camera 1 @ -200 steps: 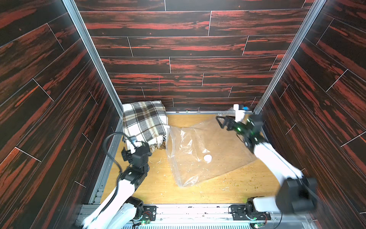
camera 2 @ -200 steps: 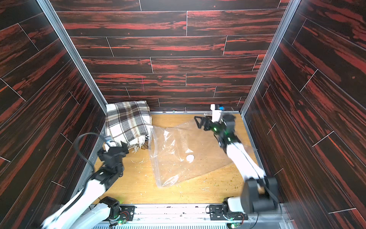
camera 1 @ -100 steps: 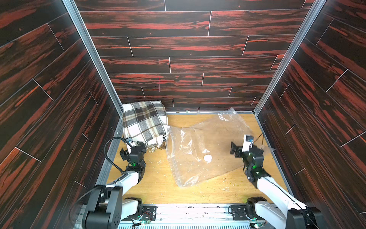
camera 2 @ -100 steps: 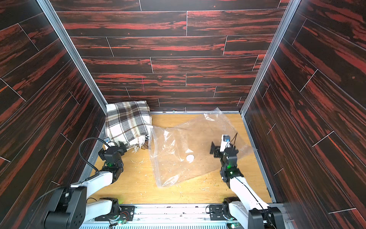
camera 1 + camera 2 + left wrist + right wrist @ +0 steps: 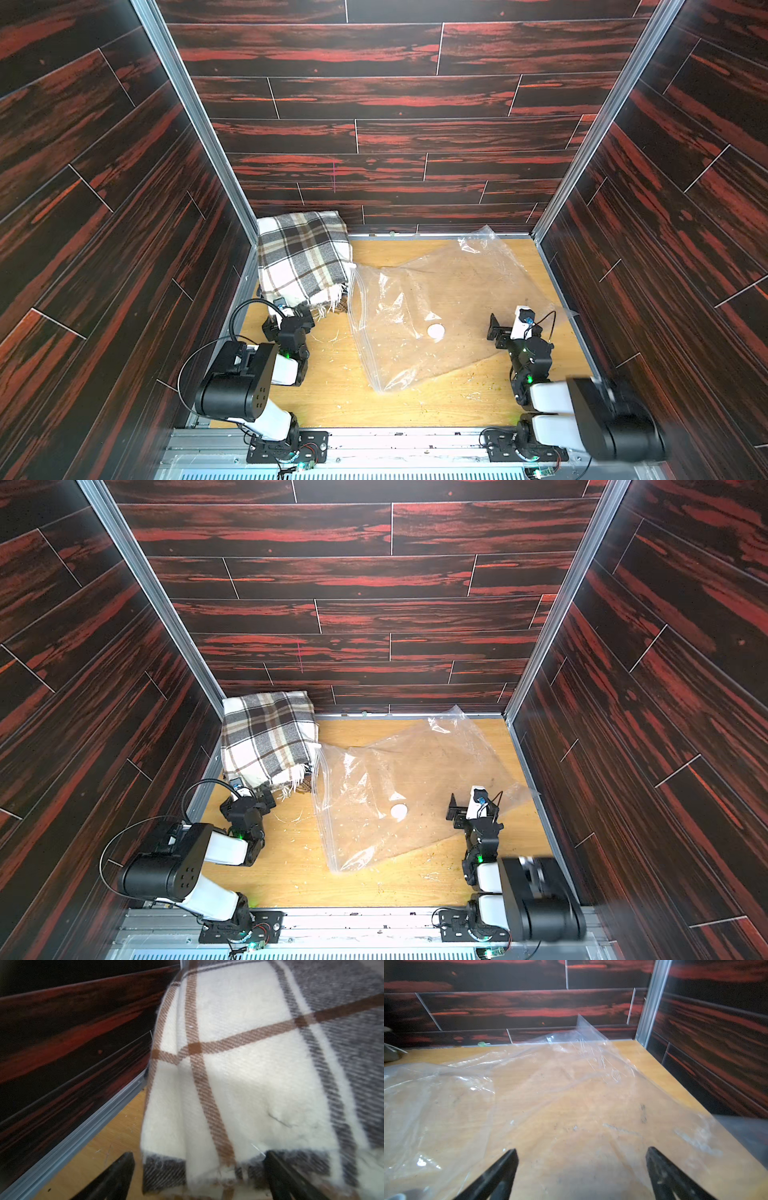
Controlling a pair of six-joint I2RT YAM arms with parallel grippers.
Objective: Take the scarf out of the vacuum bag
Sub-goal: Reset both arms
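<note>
The plaid scarf (image 5: 301, 257) lies folded in the tabletop's (image 5: 332, 399) far left corner, outside the bag. The left gripper (image 5: 198, 1153) sits at its fringed edge, jaws wide and empty. The vacuum bag (image 5: 440, 291) (flat, white valve disc (image 5: 435, 331) up) spreads mid-tabletop. The right gripper (image 5: 581, 1149) hovers over its right part, jaws apart, gripping nothing.

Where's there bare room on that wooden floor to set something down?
Bare wood runs left of the vacuum bag, in front of the scarf; along the front rail; and beside the back wall. The scarf's corner and the bag-covered middle are crowded.
</note>
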